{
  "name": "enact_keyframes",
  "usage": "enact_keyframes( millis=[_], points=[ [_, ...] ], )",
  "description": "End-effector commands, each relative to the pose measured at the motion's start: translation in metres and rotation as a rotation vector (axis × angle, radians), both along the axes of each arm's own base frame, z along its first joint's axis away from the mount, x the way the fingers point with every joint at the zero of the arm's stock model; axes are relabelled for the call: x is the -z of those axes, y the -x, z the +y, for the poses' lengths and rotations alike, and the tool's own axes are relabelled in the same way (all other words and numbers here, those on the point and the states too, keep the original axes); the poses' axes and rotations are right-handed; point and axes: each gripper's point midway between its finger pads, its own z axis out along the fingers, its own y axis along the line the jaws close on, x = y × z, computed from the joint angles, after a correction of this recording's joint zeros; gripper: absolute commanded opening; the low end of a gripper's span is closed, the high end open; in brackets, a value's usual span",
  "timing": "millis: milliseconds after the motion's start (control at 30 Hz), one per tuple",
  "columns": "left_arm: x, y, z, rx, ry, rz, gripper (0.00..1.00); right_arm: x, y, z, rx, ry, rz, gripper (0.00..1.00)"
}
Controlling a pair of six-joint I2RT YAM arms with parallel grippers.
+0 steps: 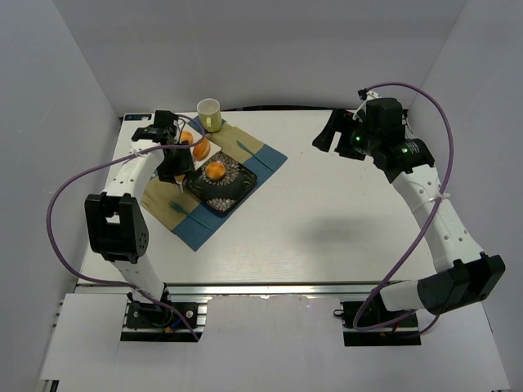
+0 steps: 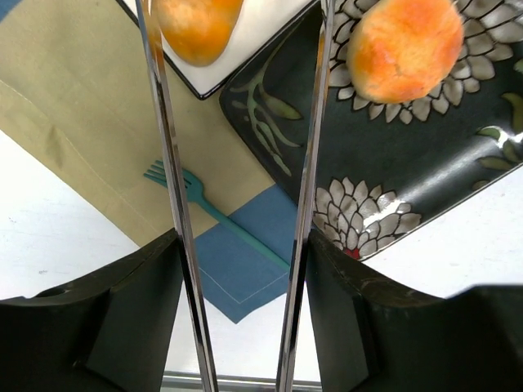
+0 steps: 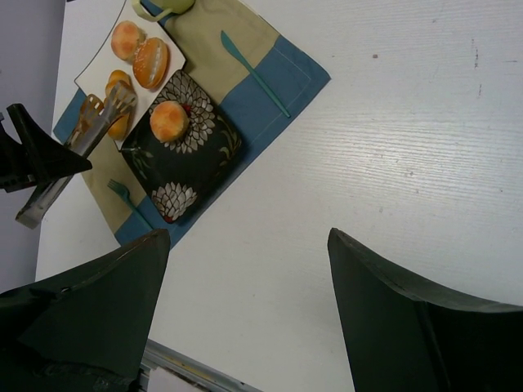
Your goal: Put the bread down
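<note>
- The left hand [image 2: 243,253] has hold of a pair of metal tongs [image 2: 166,163]. Its fingers are pressed against the outer sides of the two blades, which stand partly squeezed with a gap between them.
- One bread roll [image 2: 404,45] sits on the dark flowered plate [image 2: 384,204], so that piece looks placed.
- More rolls wait on the white plate [image 2: 263,31] just beside it. One roll [image 2: 196,24] lies between the blades, close to the left one.
- The tong tips run out of the left wrist view. From the right wrist camera they seem to be at a roll on the white plate, but I can't tell whether they grip it.
- My guess at the step: picking up the next roll to carry across to the dark plate.
- The next move would need the blades squeezed in evenly on the roll, gently enough not to crush it. Then comes a lift clear of the white plate's rim and a short carry over.
- The right hand [image 3: 248,237] hangs well off over the bare counter [image 1: 343,212], its fingers spread wide and nothing in them.
</note>
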Motion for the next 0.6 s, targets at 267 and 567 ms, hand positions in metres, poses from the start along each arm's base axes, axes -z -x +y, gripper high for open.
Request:
enact_keyframes(
  millis=[267, 567],
  points=[
    [0.008, 0.001, 0.016, -0.012, -0.021, 0.003, 0.59, -0.007, -0.01, -0.002, 0.011, -0.003, -0.032, 0.85],
    [-0.004, -0.005, 0.018, -0.026, -0.006, -0.019, 0.33, -0.008, -0.011, -0.001, 0.007, -0.009, -0.034, 0.85]
  ],
)
